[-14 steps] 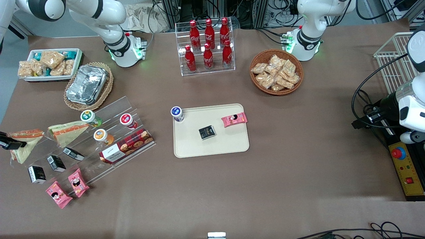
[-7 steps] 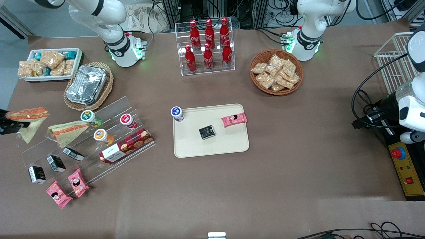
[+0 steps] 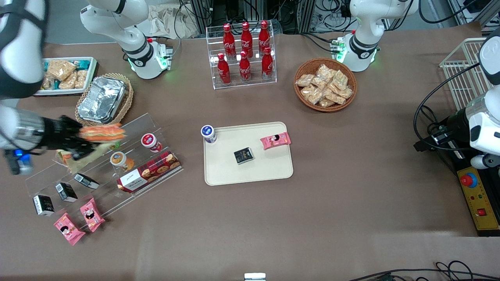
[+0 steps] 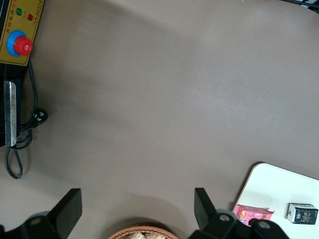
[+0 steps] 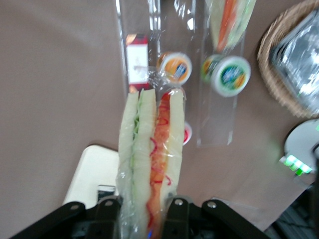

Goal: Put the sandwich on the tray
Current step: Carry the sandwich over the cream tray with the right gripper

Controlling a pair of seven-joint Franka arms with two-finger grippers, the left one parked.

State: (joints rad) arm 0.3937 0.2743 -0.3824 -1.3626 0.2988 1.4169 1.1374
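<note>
Brown matte sheeting covers the whole counter, and past its edge farthest from the front camera run grey racks and tangled black cables. A white wire basket and a yellow control box with a red button sit at the parked arm's end.

The claw hangs above the clear acrylic stepped stand at the working arm's end, clenched on the sandwich. In the wrist view the sandwich stands straight out from between the black fingers, cut edge toward the lens: pale bread, a green layer, a red-orange layer, all under clear wrap. It is in the air, well apart from the tray.

The cream tray lies near the middle of the counter and carries a blue-lidded cup at one corner, a small black packet and a pink snack packet. A second sandwich wedge lies on the stand, partly under the claw.

Six red bottles in a clear rack bear the white Coca-Cola script. A red plaid biscuit box on the stand has a white end panel with writing too small to read. Lidded cups in red and orange stand on the steps, black cartons lower down, two pink packets on the counter nearest the camera. A foil container rests in a wicker basket, near a white bin of snacks; a round basket of wrapped snacks stands toward the parked arm.
</note>
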